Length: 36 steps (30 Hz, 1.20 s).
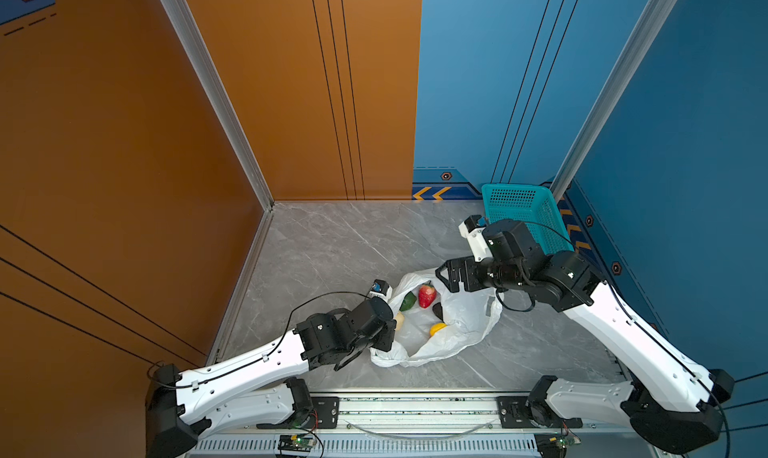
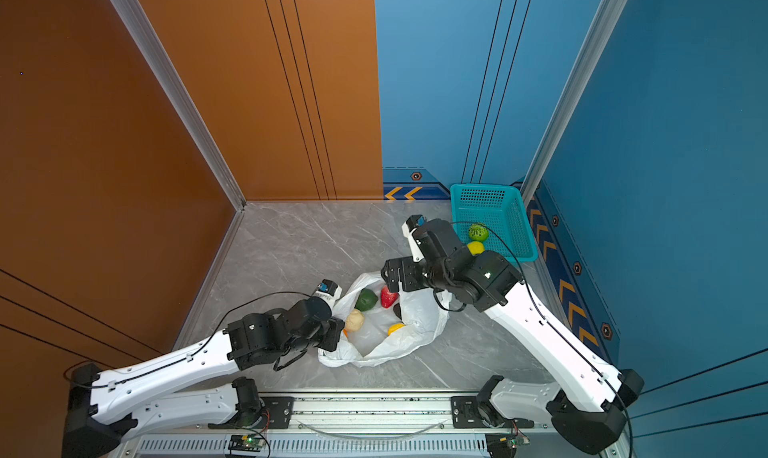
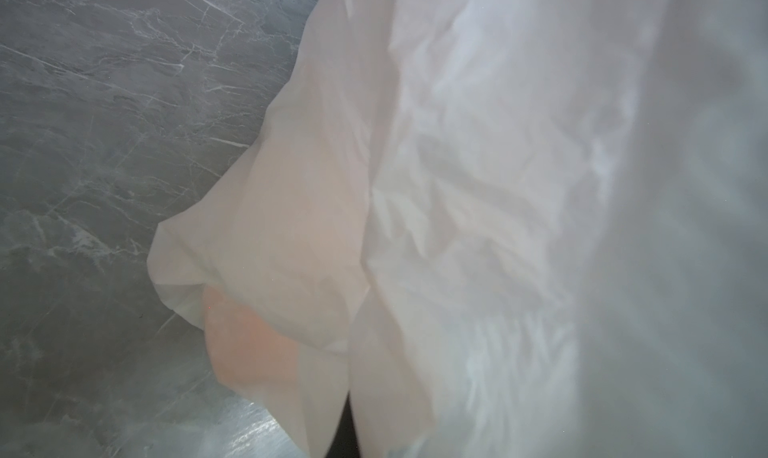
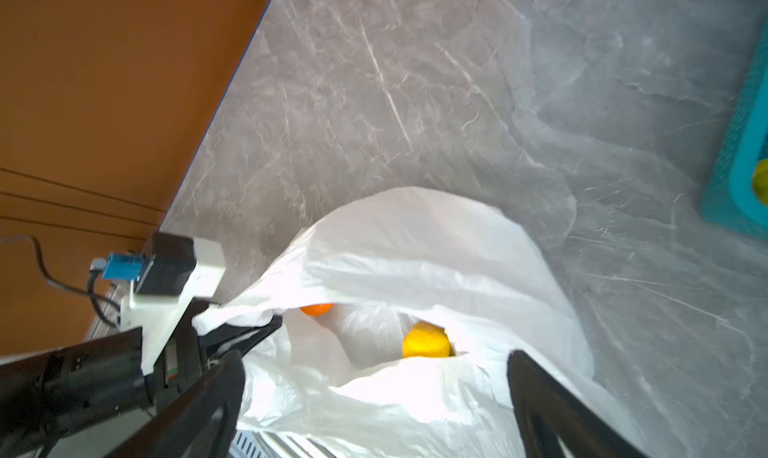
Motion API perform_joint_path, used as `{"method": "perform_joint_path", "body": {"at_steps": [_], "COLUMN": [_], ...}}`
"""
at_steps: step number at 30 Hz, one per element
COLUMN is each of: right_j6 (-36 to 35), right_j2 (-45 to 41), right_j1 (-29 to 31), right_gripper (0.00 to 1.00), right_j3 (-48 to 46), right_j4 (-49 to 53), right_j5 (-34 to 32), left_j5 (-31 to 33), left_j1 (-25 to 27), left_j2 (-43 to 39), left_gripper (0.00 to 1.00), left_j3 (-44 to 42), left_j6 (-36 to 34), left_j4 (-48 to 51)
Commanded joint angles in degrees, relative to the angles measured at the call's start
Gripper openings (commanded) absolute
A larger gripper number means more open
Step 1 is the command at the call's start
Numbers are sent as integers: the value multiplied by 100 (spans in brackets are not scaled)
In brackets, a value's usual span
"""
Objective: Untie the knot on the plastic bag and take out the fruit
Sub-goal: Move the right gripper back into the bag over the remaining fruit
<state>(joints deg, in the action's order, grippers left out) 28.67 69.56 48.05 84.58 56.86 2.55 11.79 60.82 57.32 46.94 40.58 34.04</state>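
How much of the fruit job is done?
Done: the plastic bag is open, no knot showing, and a green melon and lemon sit in the teal basket. In hand: left jaws pinch the bag's rim; right jaws hang open above it. Left: fruit inside the bag, like the red one and yellow one.

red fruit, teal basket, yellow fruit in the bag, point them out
red fruit (image 1: pixel 427 296): in a top view, its middle
teal basket (image 2: pixel 484 196): in a top view, far wall
yellow fruit (image 4: pixel 426 340): right wrist view, its middle
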Motion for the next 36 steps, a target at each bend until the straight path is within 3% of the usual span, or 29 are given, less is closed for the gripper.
{"method": "perform_joint_path", "body": {"at_steps": [1, 5, 13, 18, 29, 36], "right_j6": [506, 726, 719, 754, 590, 583], "right_j2": [-121, -102, 293, 615, 1377, 1727], "right_j1": [549, 1189, 1548, 1534, 1148, 982], "right_gripper": [97, 96, 88, 86, 85, 84], "right_j3": [-311, -823, -2048, -2577, -2753, -2818], "right_j4": [336, 78, -919, -1515, -2443, -2166], "right_j5": [-442, -719, -771, -782, -415, -375], "left_j5": [128, 137, 121, 72, -10, -14], "left_j1": [53, 53, 58, 56, 67, 75], "left_j2": [-20, -2, 3, -6, 25, -27], "left_gripper": [0, 0, 0, 0, 0, 0], "left_j3": [158, 184, 218, 175, 160, 107], "left_j6": [47, 38, -5, 12, 20, 38], "left_j4": [30, 24, 15, 10, -29, -27]}}
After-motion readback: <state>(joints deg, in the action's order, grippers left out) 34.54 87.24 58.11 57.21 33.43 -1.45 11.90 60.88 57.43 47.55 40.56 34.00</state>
